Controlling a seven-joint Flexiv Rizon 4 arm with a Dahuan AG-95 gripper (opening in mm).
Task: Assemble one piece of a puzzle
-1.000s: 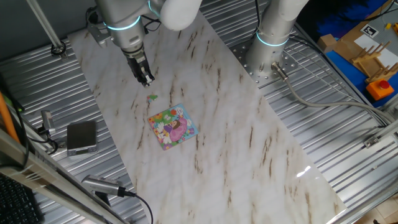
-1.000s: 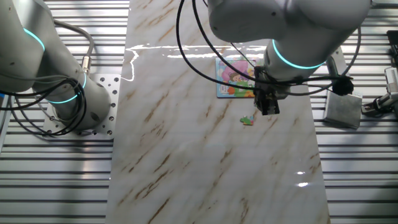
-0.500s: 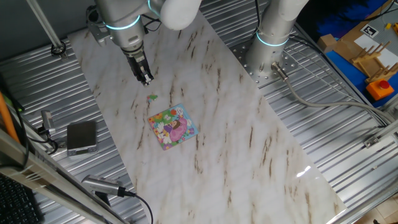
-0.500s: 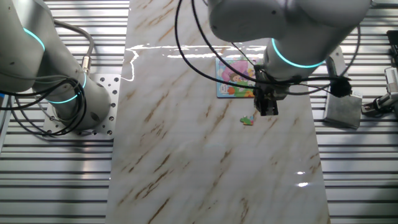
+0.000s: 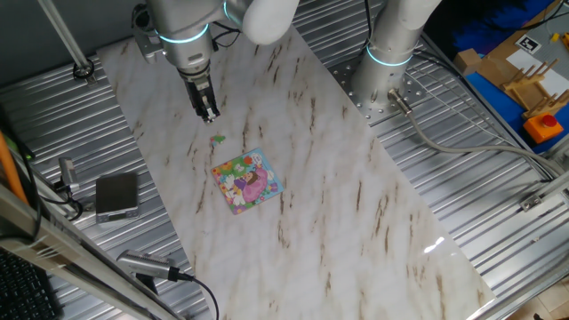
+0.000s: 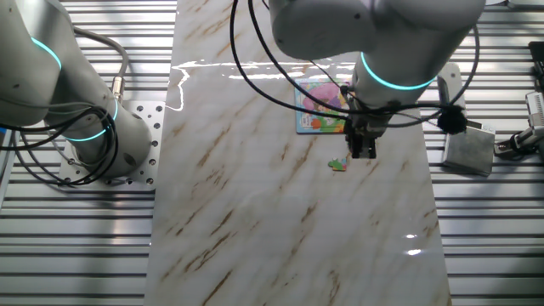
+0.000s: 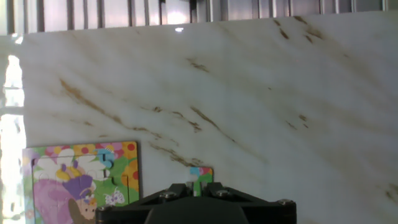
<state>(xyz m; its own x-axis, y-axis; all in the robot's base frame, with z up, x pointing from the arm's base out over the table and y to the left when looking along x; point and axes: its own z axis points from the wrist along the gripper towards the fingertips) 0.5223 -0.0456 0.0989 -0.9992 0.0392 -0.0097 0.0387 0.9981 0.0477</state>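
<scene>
Piece (image 5: 216,139) lying loose on marble counter (image 5: 356,222), just beside puzzle (image 5: 247,180). Claw (image 5: 209,116) hanging near, empty, fingers seemingly together. Grey box (image 5: 116,196) well apart from puzzle.

Robotics lab bench, not a home or shop.

Marble-patterned worktop (image 5: 338,178) laid over ribbed metal decking (image 5: 498,187). Two white industrial arms with glowing cyan joint rings: one arm (image 5: 191,27) over the slab, a second arm (image 5: 396,36) bolted to a perforated mounting plate (image 5: 378,102). Loose black cables (image 6: 280,81) run across the bench. Grey box (image 5: 116,196) wired at the edge; keyboard corner (image 5: 22,289) lower left. Cardboard and a blue bin (image 5: 524,84) with fiducial tag at the far side.
</scene>
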